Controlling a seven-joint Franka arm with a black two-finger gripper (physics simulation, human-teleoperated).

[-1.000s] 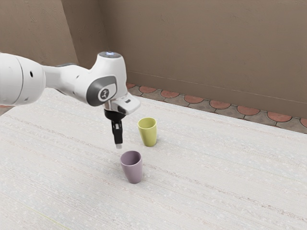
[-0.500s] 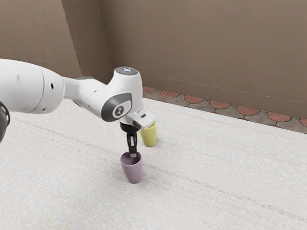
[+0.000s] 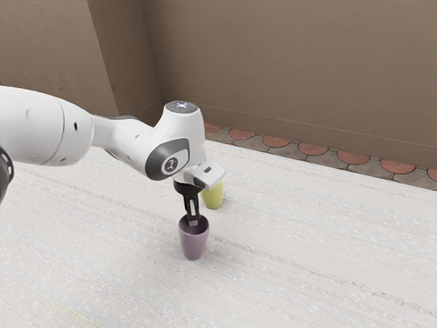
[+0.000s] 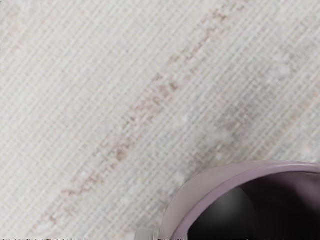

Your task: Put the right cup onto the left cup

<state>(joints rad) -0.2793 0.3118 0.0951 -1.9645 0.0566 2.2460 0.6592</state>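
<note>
My gripper point(image 3: 193, 222) points down at the rim of the mauve cup point(image 3: 194, 243), its lower end overlapping the cup's mouth. Whether it grips the cup wall cannot be told. That cup stands upright on the table. Behind it, partly hidden by my hand, is the yellow-green cup point(image 3: 213, 196). In the wrist view, the mauve cup point(image 4: 210, 186) shows its rim and dark inside, and a small grey piece of my gripper point(image 4: 145, 234) lies just outside its wall.
Both cups share a pale, streaked table point(image 3: 307, 253). Beyond its far edge run red and grey floor tiles point(image 3: 313, 149) and a brown wall point(image 3: 293, 68).
Over the last second my hand has come down and toward the exterior view's right, to the mauve cup. Since half a second ago, that cup has shifted slightly rightward there, its rim more than its base.
</note>
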